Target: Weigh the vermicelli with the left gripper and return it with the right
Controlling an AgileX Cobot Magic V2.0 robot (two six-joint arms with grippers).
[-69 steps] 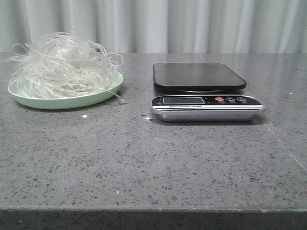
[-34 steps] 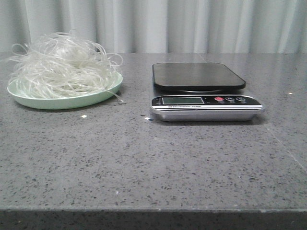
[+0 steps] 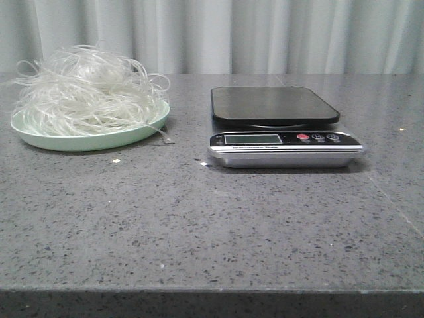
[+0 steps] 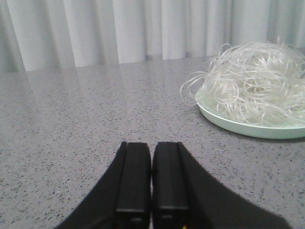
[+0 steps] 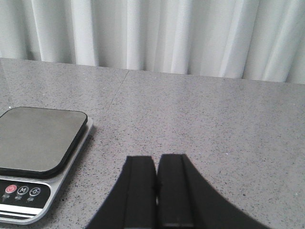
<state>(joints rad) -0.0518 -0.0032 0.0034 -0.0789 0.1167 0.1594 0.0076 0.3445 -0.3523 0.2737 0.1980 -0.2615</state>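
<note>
Here the vermicelli (image 3: pixel 86 89) is lying heaped on a pale green plate (image 3: pixel 93 140) at the far left of the grey speckled desk (image 3: pixel 212 225), well apart from the kitchen scale (image 3: pixel 283 129), whose dark platform is sitting bare. The left claw (image 4: pixel 151 183) is hanging clenched above the desk near the plate, grasping nothing. The right claw (image 5: pixel 156 188) is likewise clenched, hovering beside the scale.

Grey speckled surface (image 3: pixel 199 225) with two items.
A pale green plate (image 3: pixel 93 138) sits at the far left; a scale (image 3: pixel 281 129) stands well apart, right of centre; tiny pale specks (image 3: pixel 116 160), perhaps crumbs, lie between.
</note>
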